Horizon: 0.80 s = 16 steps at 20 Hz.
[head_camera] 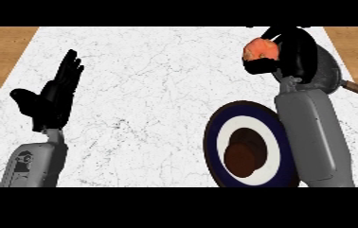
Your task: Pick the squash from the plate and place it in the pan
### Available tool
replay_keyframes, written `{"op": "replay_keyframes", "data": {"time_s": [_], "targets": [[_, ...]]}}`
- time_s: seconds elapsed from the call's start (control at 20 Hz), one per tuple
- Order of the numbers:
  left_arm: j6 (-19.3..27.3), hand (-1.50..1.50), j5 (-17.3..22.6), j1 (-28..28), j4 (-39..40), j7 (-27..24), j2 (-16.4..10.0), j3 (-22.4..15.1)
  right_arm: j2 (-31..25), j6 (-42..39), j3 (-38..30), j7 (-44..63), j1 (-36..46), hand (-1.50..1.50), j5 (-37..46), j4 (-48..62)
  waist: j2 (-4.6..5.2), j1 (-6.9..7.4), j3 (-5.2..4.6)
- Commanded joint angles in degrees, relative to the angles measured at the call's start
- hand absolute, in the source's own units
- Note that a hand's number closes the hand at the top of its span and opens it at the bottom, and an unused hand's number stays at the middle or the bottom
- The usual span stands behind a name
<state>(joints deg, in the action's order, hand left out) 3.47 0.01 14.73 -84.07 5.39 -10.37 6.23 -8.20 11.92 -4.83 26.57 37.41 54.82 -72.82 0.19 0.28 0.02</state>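
My right hand (297, 52) is at the far right of the counter, its fingers curled round the orange squash (260, 49). The squash shows at the hand's left side, partly covered by the fingers. The hand hangs over, and the squash just left of, the dark grey pan (330, 72), which the hand and forearm mostly hide; whether the squash touches the pan cannot be told. The plate (212, 142), with a navy rim, a white ring and a brown centre, lies nearer to me under the right forearm. My left hand (52, 97) rests open at the left, fingers up.
The pan's brown handle (350, 86) sticks out toward the right edge. The white marble counter (154, 104) spreads between the two arms, and wooden strips (14, 40) show at the far corners.
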Motion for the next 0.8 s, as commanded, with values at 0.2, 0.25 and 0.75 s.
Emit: {"op": "replay_keyframes", "data": {"time_s": [0.2,0.25,0.75], "targets": [[1.6,0.00,-2.1,0.6,1.6,-1.7,1.6,-1.3,-13.2,6.0,-10.9,-16.3,1.5,1.50,-5.1,17.8,0.27,0.35,0.04],[-0.2,0.00,-0.6,-0.1,1.5,-1.7,0.9,-0.6,-13.7,7.9,-12.3,-17.7,6.4,1.50,-5.3,25.1,0.42,1.15,0.04],[-2.4,0.00,1.0,3.1,2.2,-0.3,-0.8,0.3,-24.8,17.7,-19.3,-31.3,8.6,1.50,-5.2,47.5,1.74,3.38,0.31]]}}
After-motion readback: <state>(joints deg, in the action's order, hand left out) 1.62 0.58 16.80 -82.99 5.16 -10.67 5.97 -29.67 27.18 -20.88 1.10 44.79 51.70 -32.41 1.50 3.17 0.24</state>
